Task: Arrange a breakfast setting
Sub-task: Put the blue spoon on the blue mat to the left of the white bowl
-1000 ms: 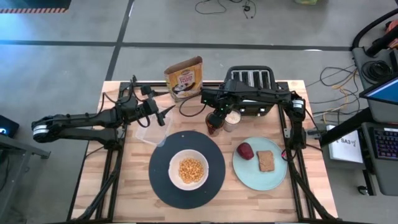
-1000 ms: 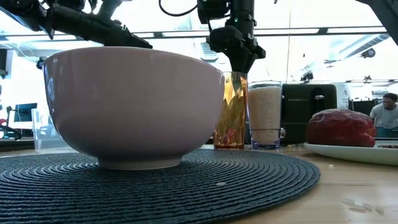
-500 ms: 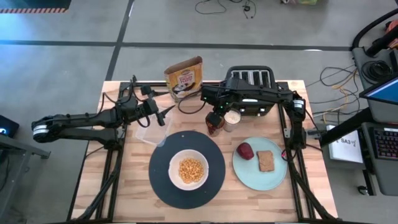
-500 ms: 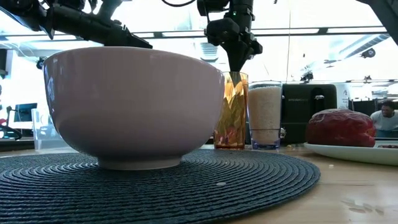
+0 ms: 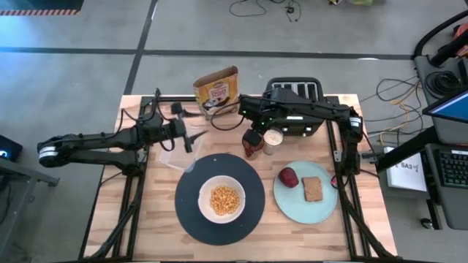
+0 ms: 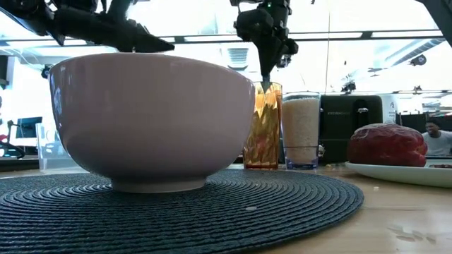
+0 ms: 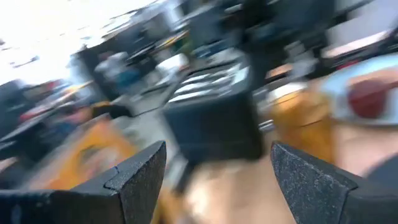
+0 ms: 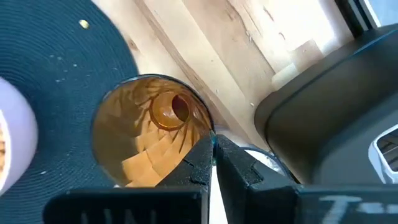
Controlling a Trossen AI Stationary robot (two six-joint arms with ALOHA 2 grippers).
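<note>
In the high view, the left hand (image 5: 191,137) hovers open at left centre above a clear container (image 5: 178,155). The cereal box (image 5: 217,90) stands at upper centre. The white bowl (image 5: 221,199) of cereal sits on the dark placemat (image 5: 187,204) at lower centre. The right hand (image 5: 254,138), closed and empty, sits over the amber glass (image 5: 251,150). Fruit (image 5: 289,177) and toast (image 5: 312,188) lie on the light blue plate (image 5: 292,203) at lower right of the surface (image 5: 139,234).

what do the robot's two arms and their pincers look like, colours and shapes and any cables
Both arms are dark, nearly black, built of slim jointed links. The left arm carries a pale grey band near its base end and loose black cables by its wrist. The left pincer has two broad, dark wedge-shaped fingers with angular faces. The right pincer has matching dark, tapered fingers.
</note>
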